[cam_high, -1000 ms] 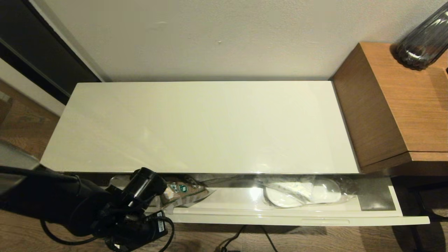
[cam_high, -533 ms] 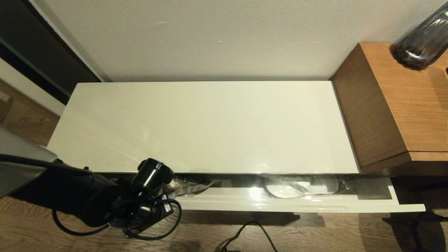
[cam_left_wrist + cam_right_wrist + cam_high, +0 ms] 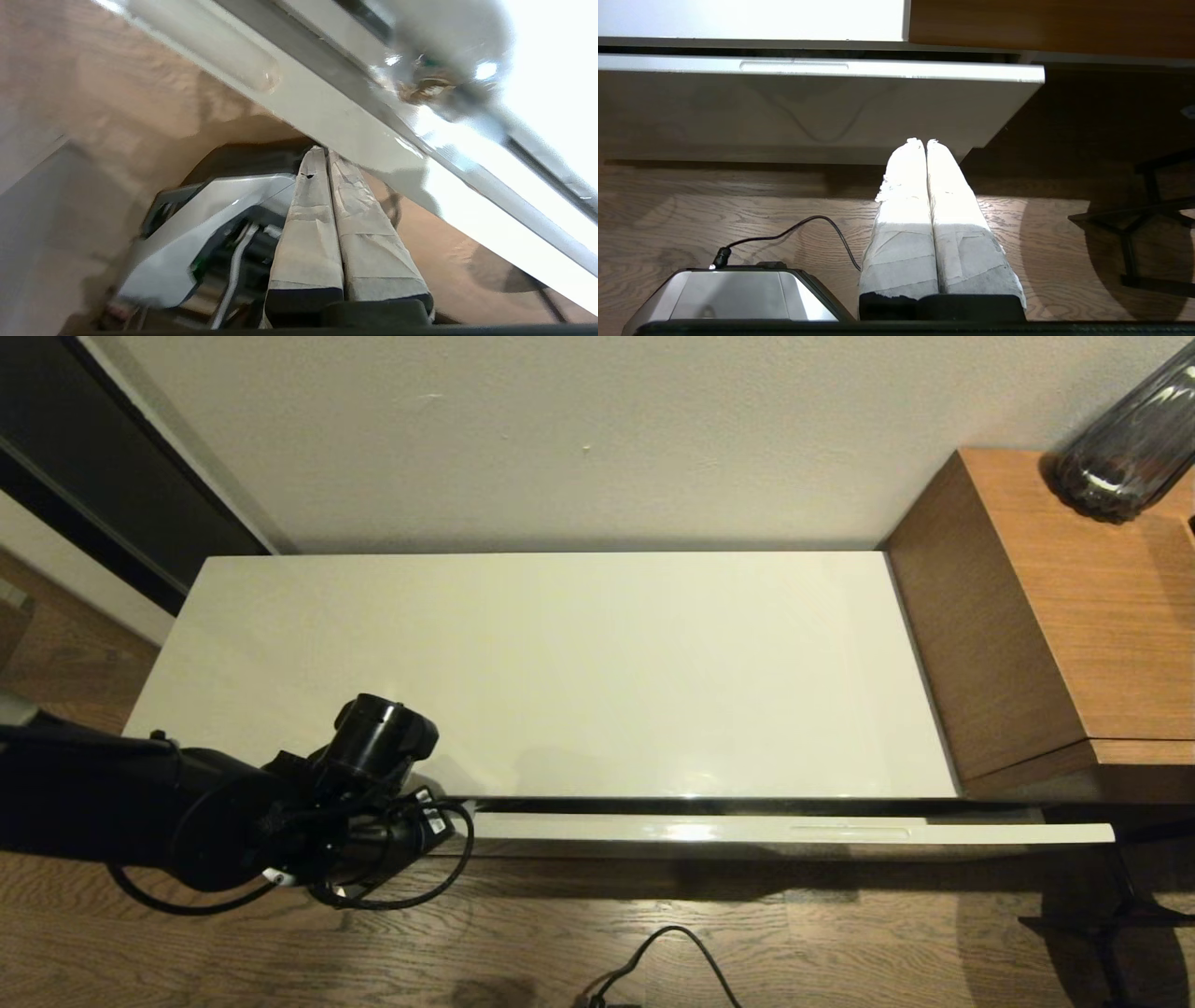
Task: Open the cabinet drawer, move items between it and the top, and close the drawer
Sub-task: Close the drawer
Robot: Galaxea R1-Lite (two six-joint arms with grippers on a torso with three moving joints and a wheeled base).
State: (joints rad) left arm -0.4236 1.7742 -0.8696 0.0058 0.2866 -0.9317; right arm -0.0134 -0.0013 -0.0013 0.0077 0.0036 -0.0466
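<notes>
The cabinet drawer stands almost shut, with only its cream front strip and a thin dark gap showing below the top, which is bare. My left arm reaches to the drawer's left end. The left gripper is shut and empty, its taped tips against the drawer front below a recessed slot. A blurred brown-and-green patch shows in the gap; otherwise the items are hidden. The right gripper hangs shut and empty over the floor, before the drawer's right end.
An orange-brown wooden unit adjoins the top on the right and carries a dark glass vase. A black cable lies on the wood floor in front. Black stand legs sit at the right. My base is below.
The drawer has slid in from partly open to nearly shut. My left arm moved toward the cabinet with it. The slippers and the packet inside have gone out of sight in the head view.
</notes>
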